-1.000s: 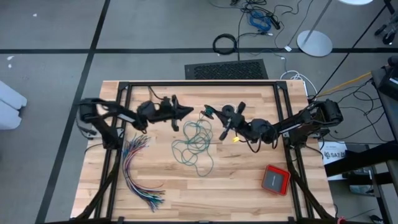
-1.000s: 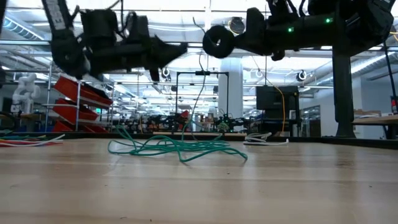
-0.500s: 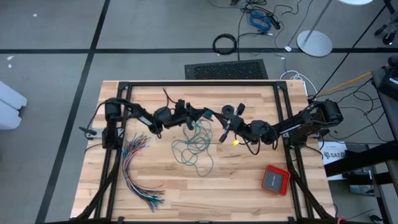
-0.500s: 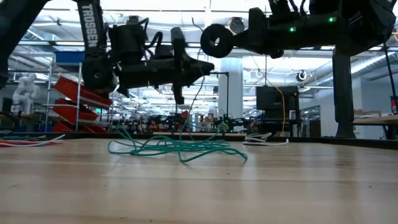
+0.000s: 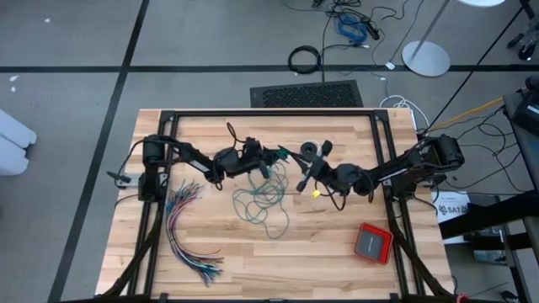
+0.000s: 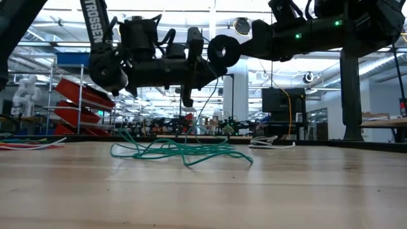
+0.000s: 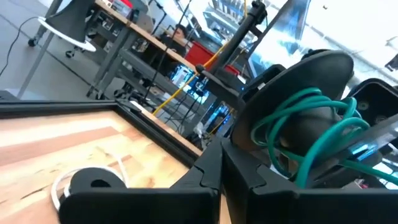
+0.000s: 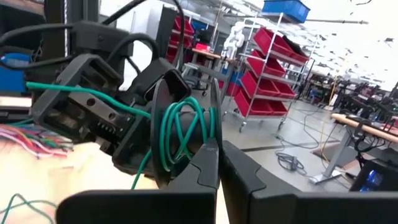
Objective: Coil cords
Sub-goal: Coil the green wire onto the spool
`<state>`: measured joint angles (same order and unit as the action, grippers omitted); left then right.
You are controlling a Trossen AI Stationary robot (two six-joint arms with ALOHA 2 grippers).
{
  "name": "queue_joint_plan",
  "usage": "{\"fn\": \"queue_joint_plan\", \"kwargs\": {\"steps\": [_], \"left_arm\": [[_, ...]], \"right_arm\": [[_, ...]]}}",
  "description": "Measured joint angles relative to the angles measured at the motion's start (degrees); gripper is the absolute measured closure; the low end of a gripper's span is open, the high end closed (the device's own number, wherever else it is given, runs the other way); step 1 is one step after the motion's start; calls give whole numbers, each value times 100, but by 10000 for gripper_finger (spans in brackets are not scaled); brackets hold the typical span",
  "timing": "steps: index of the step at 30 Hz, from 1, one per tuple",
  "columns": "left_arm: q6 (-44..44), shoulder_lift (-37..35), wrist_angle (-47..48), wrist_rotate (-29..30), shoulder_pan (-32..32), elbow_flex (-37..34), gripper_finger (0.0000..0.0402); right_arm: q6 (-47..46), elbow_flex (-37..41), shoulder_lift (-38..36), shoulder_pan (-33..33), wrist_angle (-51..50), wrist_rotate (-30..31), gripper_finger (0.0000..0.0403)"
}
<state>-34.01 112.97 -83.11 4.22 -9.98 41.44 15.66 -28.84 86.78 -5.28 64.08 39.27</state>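
Cord (image 5: 263,199) on table (image 5: 337,244), between arms.

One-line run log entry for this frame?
left gripper: shut on thin teal-green cord, raised | right gripper: shut, holding black spool with cord wound on it | rest of cord: loose on wooden table

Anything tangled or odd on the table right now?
The teal-green cord is looped around a black spool held by the right gripper, with the rest loose and uncoiled on the table below; the left gripper is close beside it.
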Motion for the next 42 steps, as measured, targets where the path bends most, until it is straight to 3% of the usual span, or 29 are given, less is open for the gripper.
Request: {"fn": "queue_joint_plan", "kwargs": {"steps": [42], "left_arm": [[802,-3,1404,-555,111,-10,391]], "right_arm": [[-1259,-2,0,-450,-2109,-20,403]]}}
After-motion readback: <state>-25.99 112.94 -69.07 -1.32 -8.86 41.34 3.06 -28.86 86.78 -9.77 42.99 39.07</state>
